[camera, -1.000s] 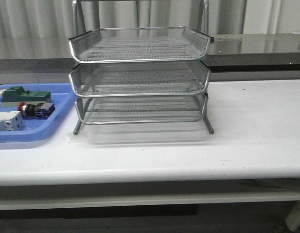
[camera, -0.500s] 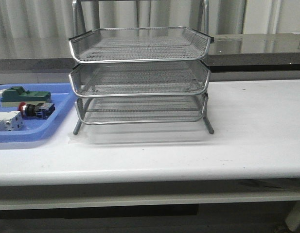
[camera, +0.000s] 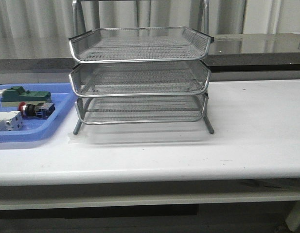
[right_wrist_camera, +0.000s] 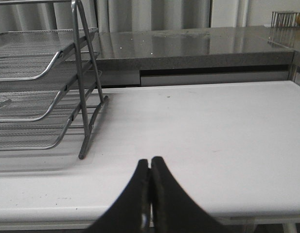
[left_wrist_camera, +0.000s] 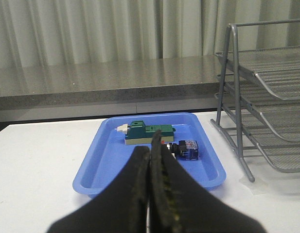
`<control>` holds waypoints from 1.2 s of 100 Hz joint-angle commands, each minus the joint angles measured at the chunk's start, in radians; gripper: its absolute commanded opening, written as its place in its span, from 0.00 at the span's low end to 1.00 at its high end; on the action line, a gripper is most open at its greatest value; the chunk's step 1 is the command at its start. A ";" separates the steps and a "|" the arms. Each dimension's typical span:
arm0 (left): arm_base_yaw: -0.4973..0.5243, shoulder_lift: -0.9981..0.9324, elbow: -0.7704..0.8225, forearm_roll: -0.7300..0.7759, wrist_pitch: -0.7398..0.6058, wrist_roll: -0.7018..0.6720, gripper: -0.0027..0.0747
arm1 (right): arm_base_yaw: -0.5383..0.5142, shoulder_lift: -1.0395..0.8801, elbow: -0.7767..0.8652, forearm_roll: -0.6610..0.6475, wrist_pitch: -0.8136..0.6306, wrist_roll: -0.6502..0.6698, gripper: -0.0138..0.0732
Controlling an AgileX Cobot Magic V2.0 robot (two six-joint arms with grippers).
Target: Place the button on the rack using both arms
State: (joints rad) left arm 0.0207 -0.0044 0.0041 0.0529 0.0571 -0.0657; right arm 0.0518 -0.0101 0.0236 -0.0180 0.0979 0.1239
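The button (camera: 35, 109) (left_wrist_camera: 183, 148), red head with a black and blue body, lies on its side in a blue tray (camera: 57, 114) (left_wrist_camera: 106, 160) at the table's left. The silver three-tier mesh rack (camera: 140, 77) (left_wrist_camera: 266, 97) (right_wrist_camera: 38, 92) stands mid-table, its trays holding nothing I can see. My left gripper (left_wrist_camera: 150, 145) is shut with nothing in it, hanging short of the tray, its tips lined up just beside the button. My right gripper (right_wrist_camera: 150, 162) is shut and empty above bare table beyond the rack's right side. Neither arm shows in the front view.
In the blue tray a green block (camera: 23, 95) (left_wrist_camera: 149, 133) lies behind the button and a white block (camera: 6, 121) sits in front of it. A grey counter (camera: 256, 46) runs behind the white table (camera: 256, 121).
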 commanded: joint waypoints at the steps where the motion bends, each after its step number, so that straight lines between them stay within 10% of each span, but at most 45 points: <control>1: 0.001 -0.032 0.034 0.000 -0.080 -0.007 0.01 | -0.005 -0.014 -0.058 0.039 -0.033 -0.001 0.10; 71: 0.001 -0.032 0.034 0.000 -0.080 -0.007 0.01 | -0.005 0.741 -0.732 0.235 0.608 -0.002 0.10; 120: 0.001 -0.032 0.034 0.000 -0.080 -0.007 0.01 | -0.004 1.152 -0.790 0.513 0.555 -0.039 0.10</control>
State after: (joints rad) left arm 0.0207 -0.0044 0.0041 0.0529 0.0571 -0.0657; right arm 0.0518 1.1293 -0.7316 0.4316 0.7116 0.1188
